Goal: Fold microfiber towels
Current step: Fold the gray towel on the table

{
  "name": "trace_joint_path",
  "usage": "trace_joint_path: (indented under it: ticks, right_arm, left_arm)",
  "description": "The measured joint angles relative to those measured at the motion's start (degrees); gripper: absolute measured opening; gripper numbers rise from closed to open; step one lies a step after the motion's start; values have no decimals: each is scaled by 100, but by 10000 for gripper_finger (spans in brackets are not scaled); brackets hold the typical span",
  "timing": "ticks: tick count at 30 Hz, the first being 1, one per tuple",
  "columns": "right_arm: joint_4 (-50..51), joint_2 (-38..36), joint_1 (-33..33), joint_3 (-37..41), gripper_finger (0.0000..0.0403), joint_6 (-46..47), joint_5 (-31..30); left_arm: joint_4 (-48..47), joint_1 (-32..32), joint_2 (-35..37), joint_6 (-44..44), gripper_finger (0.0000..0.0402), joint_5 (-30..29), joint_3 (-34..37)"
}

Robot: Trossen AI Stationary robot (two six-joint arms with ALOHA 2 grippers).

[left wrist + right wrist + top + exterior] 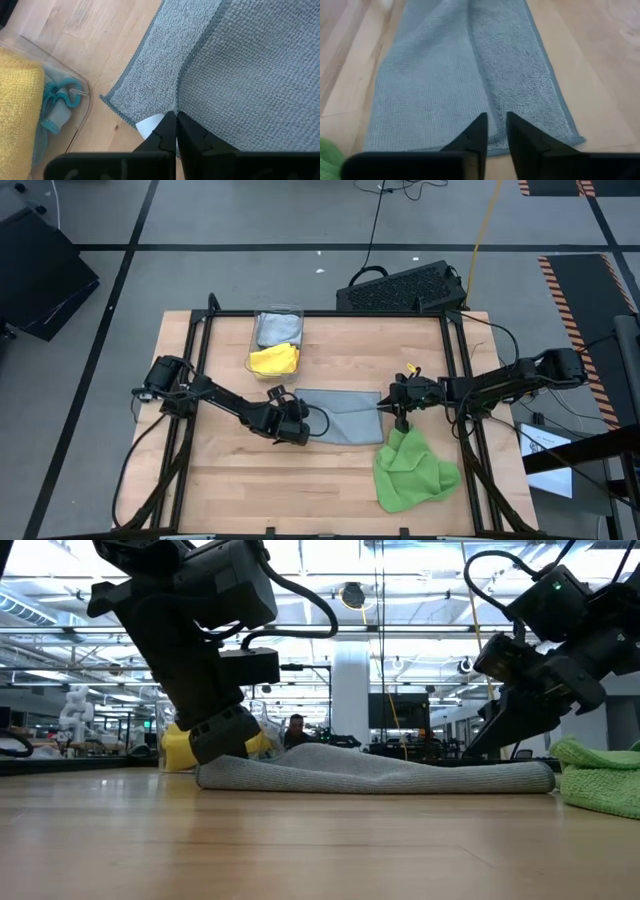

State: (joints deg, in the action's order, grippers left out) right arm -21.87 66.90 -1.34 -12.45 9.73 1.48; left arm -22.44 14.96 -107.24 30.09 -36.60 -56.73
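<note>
Now: grey towel [345, 417] lies mid-table, partly folded, one flap doubled over along its length, seam visible in both wrist views. Left gripper [297, 427] sits at the towel's left end, fingers pressed together at the hem beside a white tag [150, 125]; whether cloth is pinched I cannot tell. Right gripper [399, 411] is at the right end, fingers slightly apart, straddling the fold edge, nothing clamped.

Green towel [410, 468] is heaped near the front right, just beside the grey one. Bin [277, 326] at the back holds a yellow towel [274, 359] and a pale one.

Handling, judged: cloth is light, limp, nappy; it drapes and will not hold a crease unless pressed. Grippy on wood, so dragging may bunch it. Best hold: stitched hem at a corner, both layers together, one gripper per end.
</note>
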Motion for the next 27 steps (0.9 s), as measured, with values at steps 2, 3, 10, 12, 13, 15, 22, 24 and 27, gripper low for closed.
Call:
trace_joint_path:
  ticks: [2, 3, 10, 12, 13, 15, 22, 24, 27]
  right_arm:
    - [-16, 43, -2, 4, 83, 5, 2]
    - [-7, 65, -2, 4, 91, 7, 2]
    - [-227, 524, -2, 9, 83, 71, -25]
    - [-441, 696, -2, 9, 75, 73, -22]
    - [-519, 767, -2, 9, 72, 73, -22]
    - [-674, 867, -4, 9, 64, 72, -22]
    - [-687, 902, -7, 9, 7, 51, -22]
    - [-686, 902, -7, 9, 7, 52, -22]
    - [-685, 865, -7, 9, 7, 31, -22]
  left_arm:
    - [7, 0, 0, -2, 3, 0, 0]
    - [7, 0, 0, -2, 4, 0, 0]
    - [9, -33, 0, -41, 4, 4, -2]
    - [15, -33, 0, -65, 5, 4, -2]
    - [15, -33, 0, -66, 7, 5, -2]
    - [17, -33, 0, -66, 7, 7, -2]
    - [15, -33, 0, -48, 7, 50, -2]
    - [15, -33, 0, -65, 4, 50, -2]
    - [15, -33, 0, -68, 5, 48, -2]
